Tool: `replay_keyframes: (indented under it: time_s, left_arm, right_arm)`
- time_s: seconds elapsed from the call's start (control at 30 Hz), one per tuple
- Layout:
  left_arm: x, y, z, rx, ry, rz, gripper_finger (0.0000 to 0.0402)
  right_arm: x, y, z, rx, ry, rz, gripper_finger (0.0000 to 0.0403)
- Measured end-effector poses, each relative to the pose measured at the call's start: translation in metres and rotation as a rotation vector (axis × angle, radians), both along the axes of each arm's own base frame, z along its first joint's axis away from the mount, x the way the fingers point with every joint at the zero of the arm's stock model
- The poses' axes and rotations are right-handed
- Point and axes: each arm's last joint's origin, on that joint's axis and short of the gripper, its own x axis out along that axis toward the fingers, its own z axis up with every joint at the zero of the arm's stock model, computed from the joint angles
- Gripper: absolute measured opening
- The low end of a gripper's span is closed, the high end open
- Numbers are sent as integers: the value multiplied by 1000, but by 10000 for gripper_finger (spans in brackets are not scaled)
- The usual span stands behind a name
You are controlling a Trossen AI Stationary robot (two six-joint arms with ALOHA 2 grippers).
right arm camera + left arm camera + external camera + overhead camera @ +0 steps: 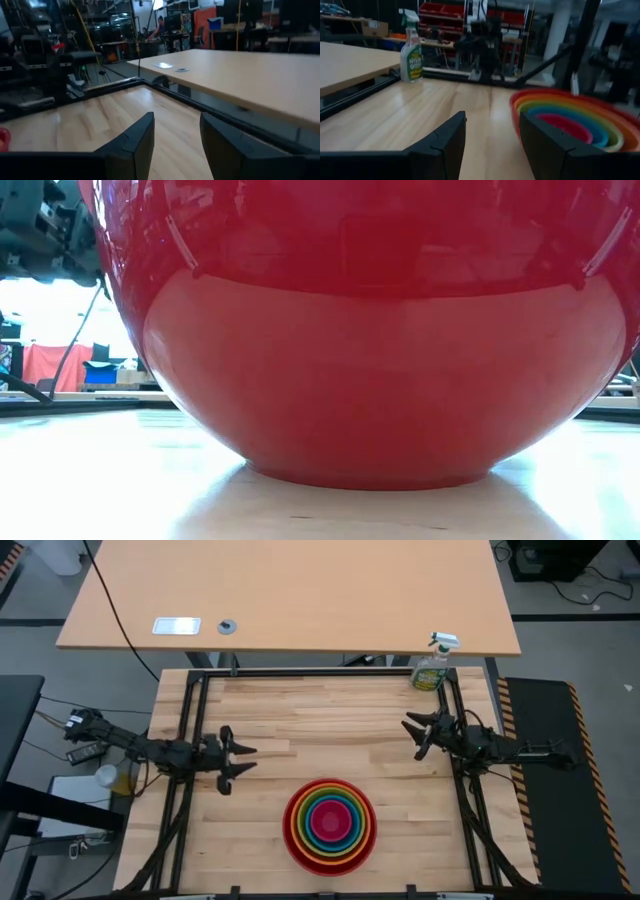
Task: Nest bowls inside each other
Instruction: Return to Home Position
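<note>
Light wooden counter [300,710]: carries all items below.
Nested set, front centre (one stack, rims concentric): large red round plastic bowl [380,380] outermost; orange plastic bowl [330,787]; lime green plastic bowl [330,795]; blue plastic bowl [330,803]; small pink-magenta plastic bowl [330,824] innermost.
Left gripper [252,759]: part open, empty, left of stack.
Right gripper [410,738]: part open, empty, right rear of stack.
Green spray bottle with white trigger [432,665]: rear right corner.
</note>
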Motion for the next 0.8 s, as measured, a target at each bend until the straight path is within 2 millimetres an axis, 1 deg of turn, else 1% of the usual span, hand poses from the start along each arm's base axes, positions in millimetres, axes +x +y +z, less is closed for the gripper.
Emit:
replay_keyframes:
  time_s: [0.07,0.17,0.8]
  left_arm:
    - [0,0,-3,36,29,1,188]
    - [0,0,-4,71,42,1,188]
    - [0,0,-4,73,42,1,188]
  right_arm:
    - [0,0,1,-35,16,0,165]
    - [0,0,0,-35,18,0,165]
    - [0,0,0,-28,13,1,164]
